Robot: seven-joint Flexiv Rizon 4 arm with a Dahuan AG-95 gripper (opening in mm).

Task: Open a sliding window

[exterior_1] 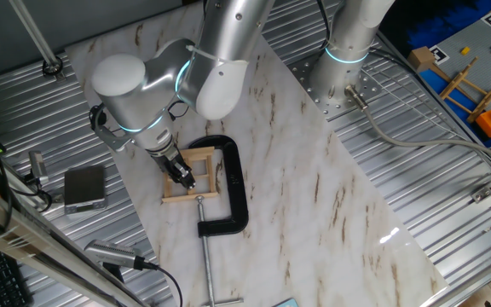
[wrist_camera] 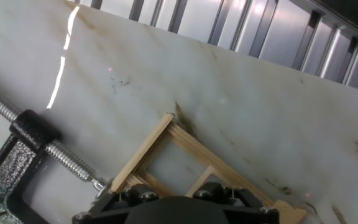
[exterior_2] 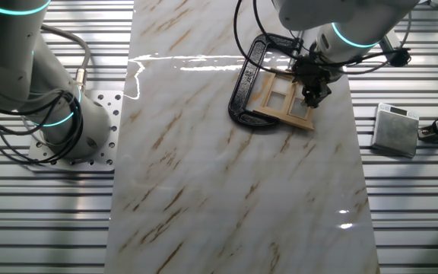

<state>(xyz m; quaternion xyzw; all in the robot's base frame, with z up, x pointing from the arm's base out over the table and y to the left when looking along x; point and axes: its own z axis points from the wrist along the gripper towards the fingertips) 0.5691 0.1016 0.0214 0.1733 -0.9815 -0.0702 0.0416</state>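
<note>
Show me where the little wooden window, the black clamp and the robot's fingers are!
sliding window [exterior_2: 280,100]: the other fixed view, on its middle crossbar.
black clamp [exterior_1: 235,183]: one fixed view, on its curved back.
gripper [exterior_1: 182,178]: one fixed view, between its fingertips, over the window.

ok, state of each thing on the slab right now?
sliding window: flat on the marble, one side held in the clamp; open or shut unclear.
C-clamp: lying flat, screw run up against the window frame.
end effector: down at the window's panes; finger state hidden.
grey box: off the slab, untouched.
</note>
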